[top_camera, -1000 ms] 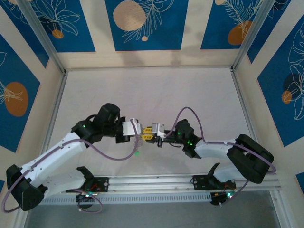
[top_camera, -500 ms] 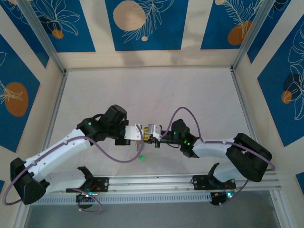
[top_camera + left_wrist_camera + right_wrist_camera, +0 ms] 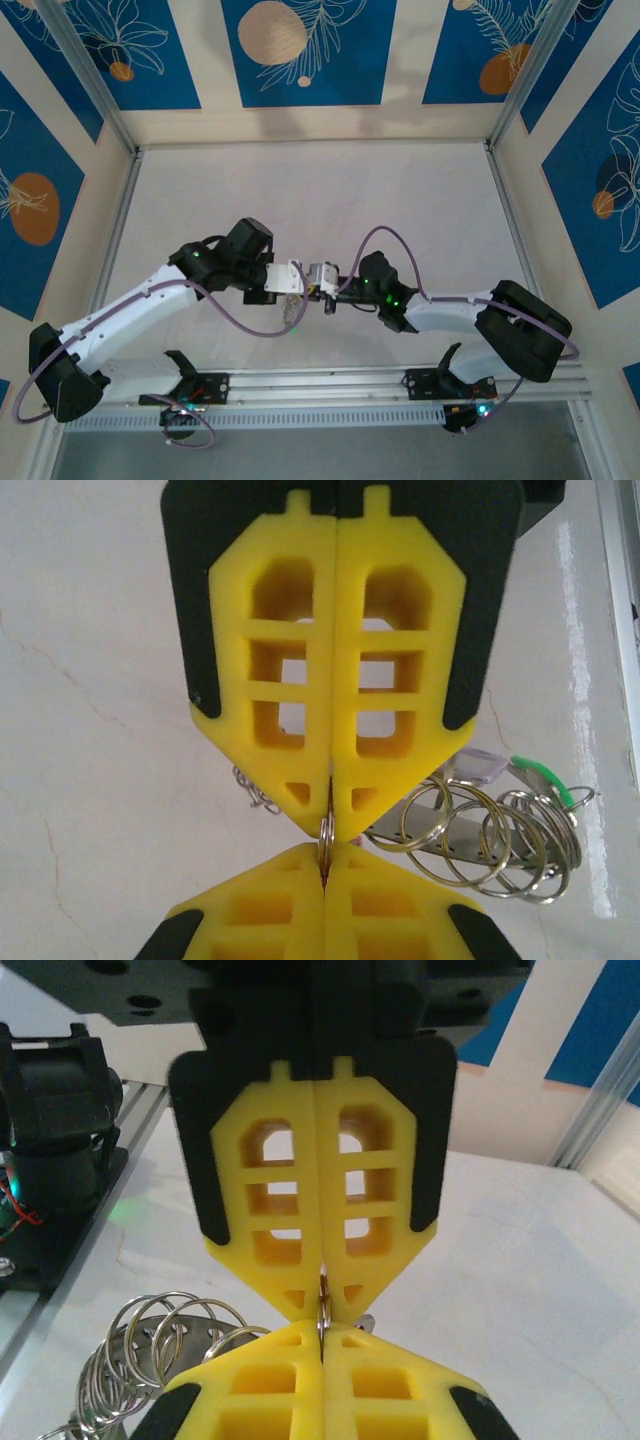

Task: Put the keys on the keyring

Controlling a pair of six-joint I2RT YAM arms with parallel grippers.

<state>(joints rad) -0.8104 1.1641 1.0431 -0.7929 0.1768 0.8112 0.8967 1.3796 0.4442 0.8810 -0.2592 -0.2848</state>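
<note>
Left gripper [image 3: 325, 862] clenched on thin ring [image 3: 326, 832], edge-on. Right gripper [image 3: 332, 820], jaws just closed, pinches same ring, tip to tip. Beyond: ring bunch [image 3: 480, 830] with green-tagged key [image 3: 540, 775] dangling. Two-handed hold set; left lets go next, likely.

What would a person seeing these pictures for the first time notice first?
Two pairs of yellow fingers meet tip to tip over the table: the left gripper and the right gripper are both shut on one thin silvery ring. Beside them is a bunch of metal rings with a green tag.
</note>
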